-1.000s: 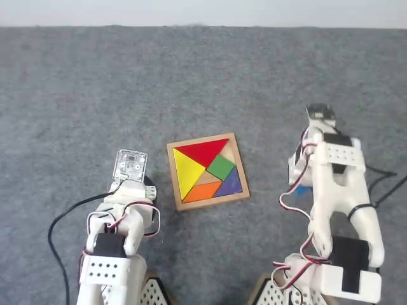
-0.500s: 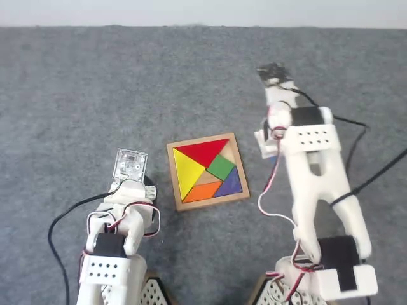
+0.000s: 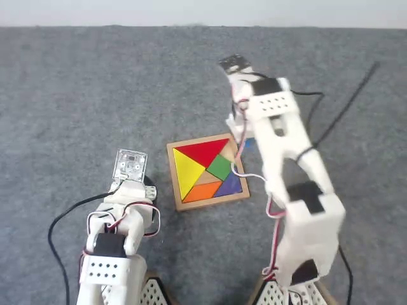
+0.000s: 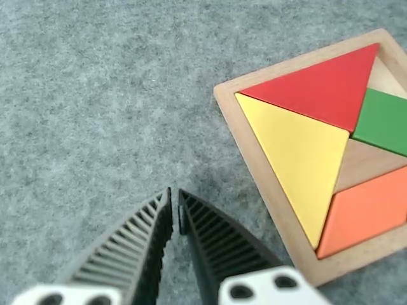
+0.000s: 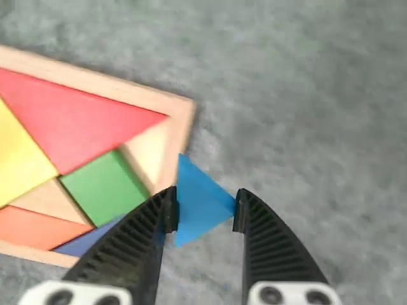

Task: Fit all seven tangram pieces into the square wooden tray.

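We record a grey mat [image 3: 76, 82] covering the table, with both arms standing on it. The right arm [image 3: 286, 146] is stretched out past the far corner of the tray, and the left arm [image 3: 121, 222] sits low on the near side, just beside the tray's left rim. The square wooden tray [image 3: 173, 178] lies between them, turned a little askew. Seated in it we note the yellow triangle [image 3: 186, 170] and the red triangle [image 3: 202, 152], then the orange piece [image 3: 203, 190], the purple piece [image 3: 230, 184] and the green square [image 3: 220, 167]. Two small triangular pockets show bare wood, one in the middle and one at the corner between the red triangle and the green square. The right gripper [image 5: 205, 210] has its jaws clamped on the blue triangle [image 5: 200, 200], held just outside that corner with one point reaching the rim. The left gripper [image 4: 175, 203] is over bare mat, its jaws together with only a slit between them and nothing held. In our judgement the step in hand is seating the blue triangle in the corner pocket. To do that well, the piece should be turned until its edges run parallel to the pocket's. It should then be carried clear over the rim, lowered flat rather than corner first, and released only once it sits level. Catching the rim or nudging the green square is the likely fault.
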Controlling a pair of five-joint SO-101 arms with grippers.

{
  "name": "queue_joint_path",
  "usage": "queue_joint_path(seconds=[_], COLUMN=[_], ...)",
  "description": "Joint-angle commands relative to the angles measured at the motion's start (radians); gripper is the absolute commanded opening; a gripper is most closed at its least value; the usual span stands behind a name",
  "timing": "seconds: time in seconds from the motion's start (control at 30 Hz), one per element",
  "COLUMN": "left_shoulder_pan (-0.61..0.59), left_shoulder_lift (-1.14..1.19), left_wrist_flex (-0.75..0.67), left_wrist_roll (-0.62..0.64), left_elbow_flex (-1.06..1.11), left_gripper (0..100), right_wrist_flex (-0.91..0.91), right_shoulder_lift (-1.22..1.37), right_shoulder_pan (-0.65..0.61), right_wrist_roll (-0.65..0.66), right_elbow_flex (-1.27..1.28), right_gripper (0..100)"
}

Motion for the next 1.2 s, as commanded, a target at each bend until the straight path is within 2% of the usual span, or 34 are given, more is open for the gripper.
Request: queue_joint_path(seconds=[0.0,0.2,0.37,0.73,0.9,1.07,1.17], left_shoulder_pan=[-0.005,-0.005,-0.005,-0.005,-0.005,-0.005,-0.005], left_shoulder_lift=[-0.014,-0.014,-0.014,-0.014,-0.014,-0.014,-0.014], left_wrist_flex=[0.005,0.005,0.005,0.005,0.005,0.005,0.005], left_wrist_roll=[0.006,0.006,0.006,0.006,0.006,0.006,0.006], left_elbow_flex=[-0.008,-0.008,-0.008,-0.008,-0.008,-0.008,-0.008], left_gripper=[2,2,2,2,2,2,2], right_wrist_flex=[0.101,0.124,0.186,0.202,0.2,0.194,0.188], right_shoulder_lift=[0.142,0.283,0.266,0.223,0.223,0.214,0.216], right_shoulder_pan=[-0.065,-0.104,-0.119,-0.177,-0.216,-0.191,-0.18], right_wrist_roll=[0.012,0.216,0.563,1.343,1.418,1.392,1.361], right_elbow_flex=[-0.233,-0.376,-0.39,-0.39,-0.39,-0.39,-0.419], right_gripper=[8.0,8.0,8.0,7.9,9.2,22.9,25.3])
